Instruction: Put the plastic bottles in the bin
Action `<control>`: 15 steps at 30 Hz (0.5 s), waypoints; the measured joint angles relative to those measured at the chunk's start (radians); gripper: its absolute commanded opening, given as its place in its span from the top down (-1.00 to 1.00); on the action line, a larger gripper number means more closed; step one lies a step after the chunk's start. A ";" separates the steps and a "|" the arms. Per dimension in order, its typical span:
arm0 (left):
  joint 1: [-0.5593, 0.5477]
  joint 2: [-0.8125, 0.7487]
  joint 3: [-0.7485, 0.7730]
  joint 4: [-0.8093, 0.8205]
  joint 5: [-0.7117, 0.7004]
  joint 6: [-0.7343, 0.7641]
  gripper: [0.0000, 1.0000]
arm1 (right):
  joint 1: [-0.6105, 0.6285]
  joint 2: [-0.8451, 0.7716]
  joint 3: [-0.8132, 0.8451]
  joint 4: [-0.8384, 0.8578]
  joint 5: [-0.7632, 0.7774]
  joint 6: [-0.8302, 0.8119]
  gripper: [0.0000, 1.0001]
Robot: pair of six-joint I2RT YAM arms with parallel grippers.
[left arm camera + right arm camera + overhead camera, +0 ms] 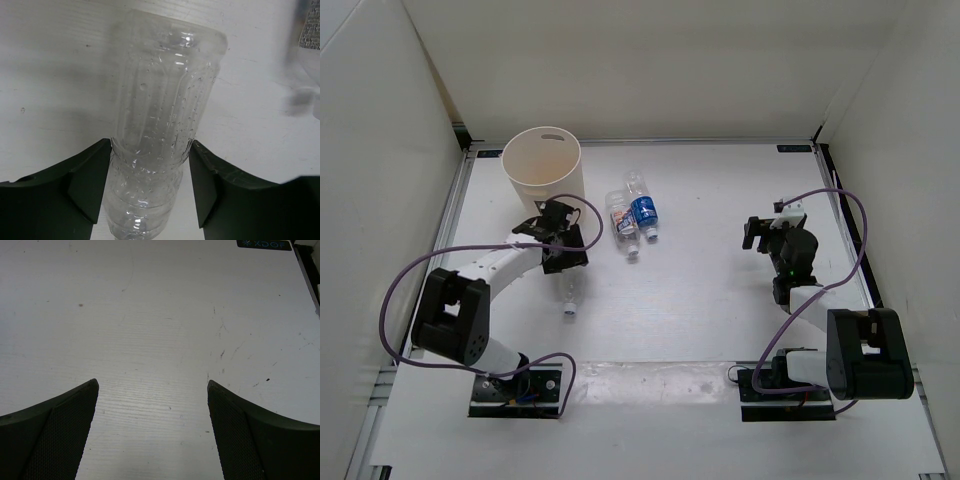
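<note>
Left tool (150, 147) pinching the plain bottle (162, 110) near the bin (542, 160)

Its fingers (85, 170) press both sides of the plain bottle, which lies on the tabletop (710, 300) with its white cap toward the near edge; the bin stands upright just beyond, far left; the pale-labelled bottle (620, 222) and blue-labelled bottle (643, 210) lie side by side just to the right; the right tool (152, 390) hangs spread over the tabletop, well apart
</note>
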 measured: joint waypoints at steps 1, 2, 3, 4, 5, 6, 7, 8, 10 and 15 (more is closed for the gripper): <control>0.000 0.000 0.000 0.000 0.005 0.002 -0.22 | 0.000 0.000 0.000 0.000 0.000 0.000 -0.81; 0.000 0.000 -0.002 0.001 0.008 0.005 -0.16 | 0.000 0.000 0.000 0.000 0.000 0.000 -0.81; 0.000 -0.002 -0.002 0.002 0.011 0.008 -0.13 | 0.000 0.000 0.000 0.000 0.000 0.000 -0.81; 0.000 -0.003 -0.002 0.002 0.014 0.011 -0.09 | 0.000 0.000 0.000 0.000 0.000 0.000 -0.81; 0.000 -0.005 -0.003 0.002 0.017 0.014 -0.09 | 0.000 0.000 0.000 0.000 0.000 0.000 -0.81; -0.002 -0.007 -0.004 0.000 0.020 0.021 -0.06 | 0.000 0.000 0.000 0.000 0.000 0.000 -0.81; -0.008 -0.011 -0.005 -0.003 0.022 0.030 -0.06 | 0.000 0.000 0.000 0.000 0.000 0.000 -0.81; -0.018 -0.015 -0.005 -0.007 0.021 0.043 -0.06 | 0.000 0.000 0.000 0.000 0.000 0.000 -0.81; -0.067 -0.026 -0.002 -0.019 0.004 0.080 -0.06 | 0.000 0.000 0.000 0.000 0.000 0.000 -0.81; -0.255 -0.033 0.116 -0.058 -0.060 0.241 -0.04 | 0.000 0.000 0.000 0.000 0.000 0.000 -0.81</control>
